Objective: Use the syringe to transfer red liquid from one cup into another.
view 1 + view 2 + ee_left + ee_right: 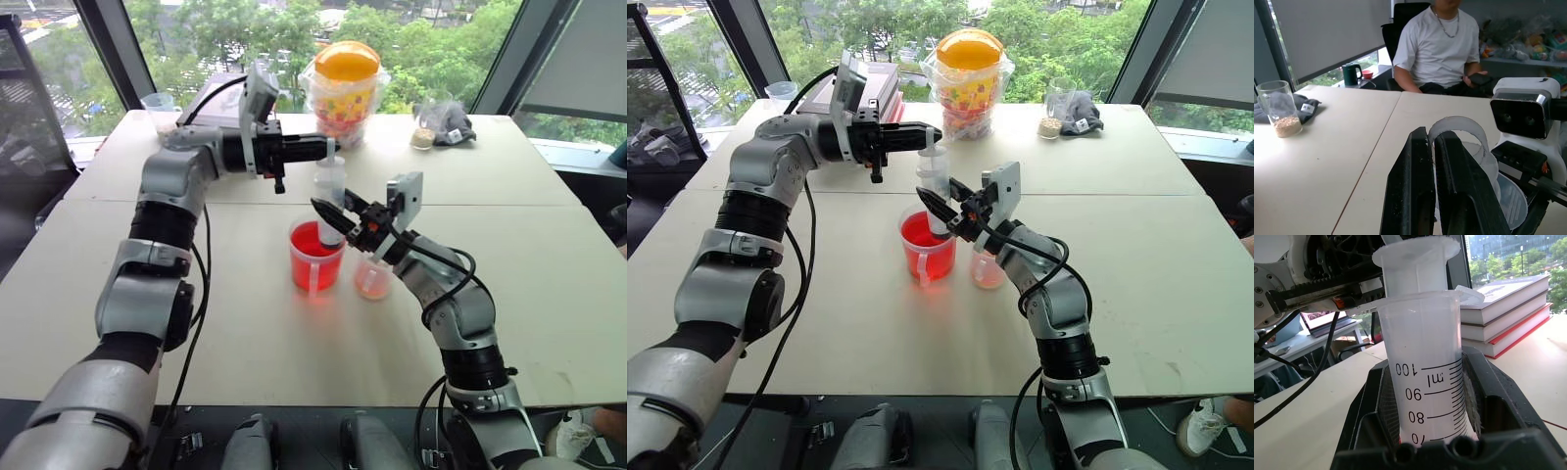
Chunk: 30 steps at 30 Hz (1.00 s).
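The light, stiff but slippery syringe (pixel 934 191) stands upright in the red cup (pixel 926 247), right fingers (pixel 1376 406) clamped on its barrel, left fingers (pixel 1415 181) pinching the plunger top.

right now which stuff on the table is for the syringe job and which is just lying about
For the job:
- syringe, upright over the red cup, in the right claw
- red cup
- small pink cup

Lying about:
- orange-lidded candy jar
- stack of books
- cup of beige grains
- dark cloth
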### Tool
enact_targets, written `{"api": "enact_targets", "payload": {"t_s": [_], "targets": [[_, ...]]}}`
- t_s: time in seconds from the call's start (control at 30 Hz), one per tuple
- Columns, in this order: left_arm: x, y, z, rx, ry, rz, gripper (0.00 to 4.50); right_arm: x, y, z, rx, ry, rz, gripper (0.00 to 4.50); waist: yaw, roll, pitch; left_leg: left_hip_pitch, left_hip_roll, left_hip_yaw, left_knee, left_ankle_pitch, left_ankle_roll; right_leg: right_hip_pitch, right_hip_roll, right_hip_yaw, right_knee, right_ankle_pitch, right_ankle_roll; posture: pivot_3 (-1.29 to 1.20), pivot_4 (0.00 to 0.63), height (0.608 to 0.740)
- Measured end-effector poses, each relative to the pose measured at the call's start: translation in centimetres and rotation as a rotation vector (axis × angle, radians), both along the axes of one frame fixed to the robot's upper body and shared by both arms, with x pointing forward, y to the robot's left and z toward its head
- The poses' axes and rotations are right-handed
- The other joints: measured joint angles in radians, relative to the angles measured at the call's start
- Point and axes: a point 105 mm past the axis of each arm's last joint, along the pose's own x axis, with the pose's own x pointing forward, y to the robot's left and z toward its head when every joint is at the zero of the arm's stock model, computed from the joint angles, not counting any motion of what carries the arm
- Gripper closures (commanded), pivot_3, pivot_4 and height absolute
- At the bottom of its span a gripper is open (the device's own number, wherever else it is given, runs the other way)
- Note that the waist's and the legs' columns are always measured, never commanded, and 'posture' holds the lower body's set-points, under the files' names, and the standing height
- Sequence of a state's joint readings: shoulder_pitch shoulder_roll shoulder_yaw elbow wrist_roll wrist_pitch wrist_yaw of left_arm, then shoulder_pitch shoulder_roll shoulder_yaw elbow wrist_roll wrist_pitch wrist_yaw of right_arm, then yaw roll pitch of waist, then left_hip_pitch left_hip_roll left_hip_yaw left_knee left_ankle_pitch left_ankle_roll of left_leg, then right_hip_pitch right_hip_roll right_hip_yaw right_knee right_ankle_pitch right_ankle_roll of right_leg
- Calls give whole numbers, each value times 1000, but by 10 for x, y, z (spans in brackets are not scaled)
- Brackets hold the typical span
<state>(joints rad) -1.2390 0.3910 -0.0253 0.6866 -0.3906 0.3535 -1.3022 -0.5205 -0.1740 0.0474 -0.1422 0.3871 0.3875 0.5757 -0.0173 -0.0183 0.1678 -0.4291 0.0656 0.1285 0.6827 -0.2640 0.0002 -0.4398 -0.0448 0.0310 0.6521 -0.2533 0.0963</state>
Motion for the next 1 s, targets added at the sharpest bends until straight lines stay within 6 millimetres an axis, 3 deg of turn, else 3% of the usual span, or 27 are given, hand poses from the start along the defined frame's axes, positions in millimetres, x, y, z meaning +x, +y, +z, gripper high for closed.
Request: {"api": "enact_targets", "payload": {"t_s": [0.6, 0.73, 0.93, 1.0], "targets": [[-1, 2, 6, -7, -24, 3, 4470, 0, 1, 1, -9, 1, 4, 3114, -1, 0, 0, 0, 0, 0, 0, 0, 0, 0, 0, 0, 0, 0, 0, 0, 150, 740], [0, 9, 12, -23, -37, 30, 3070, -1, 4, 7, -27, -14, 24, 3114, -2, 0, 0, 0, 0, 0, 0, 0, 0, 0, 0, 0, 0, 0, 0, 0, 150, 740], [4, 20, 17, -44, -38, 84, 36, -5, 6, 13, -41, -24, 52, 3114, 0, 0, 0, 0, 0, 0, 0, 0, 0, 0, 0, 0, 0, 0, 0, 0, 150, 740], [3, 22, 17, -44, -48, 88, 36, -5, 8, 13, -45, -23, 58, 3114, 0, 0, 0, 0, 0, 0, 0, 0, 0, 0, 0, 0, 0, 0, 0, 0, 150, 740]]}}
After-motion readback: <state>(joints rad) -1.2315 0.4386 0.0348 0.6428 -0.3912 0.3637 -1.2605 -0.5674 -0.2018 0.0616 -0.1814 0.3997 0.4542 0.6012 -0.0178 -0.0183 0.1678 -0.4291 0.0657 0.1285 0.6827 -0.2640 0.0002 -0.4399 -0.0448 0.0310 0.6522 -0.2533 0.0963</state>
